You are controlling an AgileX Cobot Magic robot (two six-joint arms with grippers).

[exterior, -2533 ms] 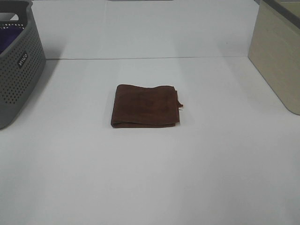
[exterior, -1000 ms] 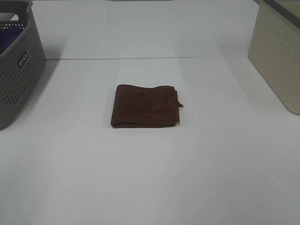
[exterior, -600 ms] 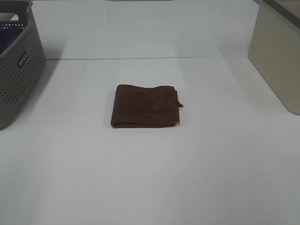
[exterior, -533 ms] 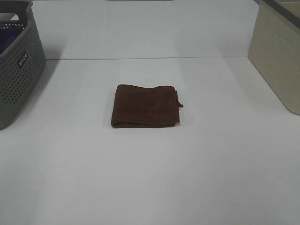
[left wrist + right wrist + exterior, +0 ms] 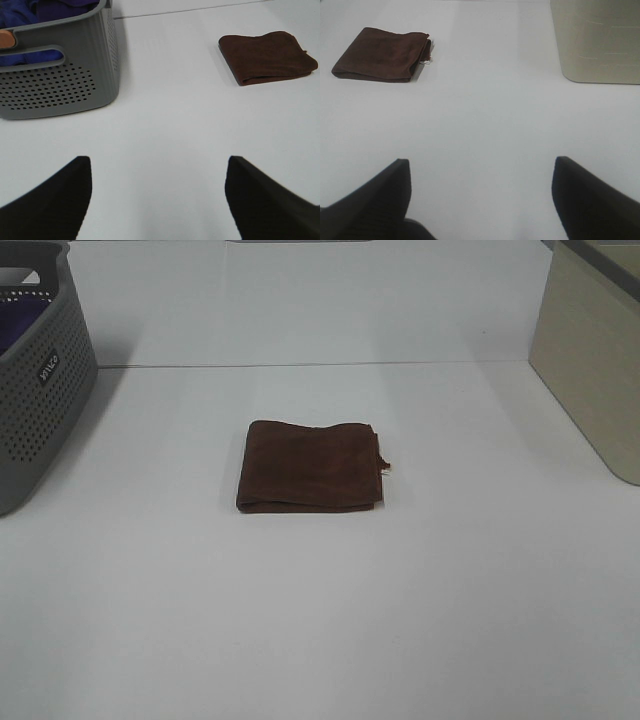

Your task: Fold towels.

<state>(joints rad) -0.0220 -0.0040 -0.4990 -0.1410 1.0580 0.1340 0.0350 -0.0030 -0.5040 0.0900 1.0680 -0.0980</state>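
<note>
The left gripper (image 5: 157, 195) stands open over bare white counter, its two dark fingers (image 5: 47, 200) spread wide with nothing between them. It hangs over the near left part of the counter (image 5: 320, 620) and touches nothing. The right gripper (image 5: 480, 197) is open in the same way, its fingers (image 5: 592, 197) far apart over the near right part of the counter, holding nothing. Neither gripper shows in the exterior high view.

Out from both grippers, toward the middle of the counter, lies the brown towel (image 5: 309, 466). It is folded into a flat rectangle of several layers, with the rounded fold along the side facing the near edge. A small white tag (image 5: 386, 469) sticks out at its right side, next to a short tuft of brown fabric. The towel sits well apart from both grippers and from everything else on the counter; the left wrist view (image 5: 267, 57) and the right wrist view (image 5: 382, 55) both show it resting flat with clear counter around it.

At the far left corner stands a grey perforated plastic laundry basket (image 5: 40, 405) with a handle slot in its wall. Purple cloth (image 5: 55, 10) is piled inside it. At the far right corner stands a beige bin (image 5: 590, 350) with smooth walls; what it holds cannot be seen.
</note>
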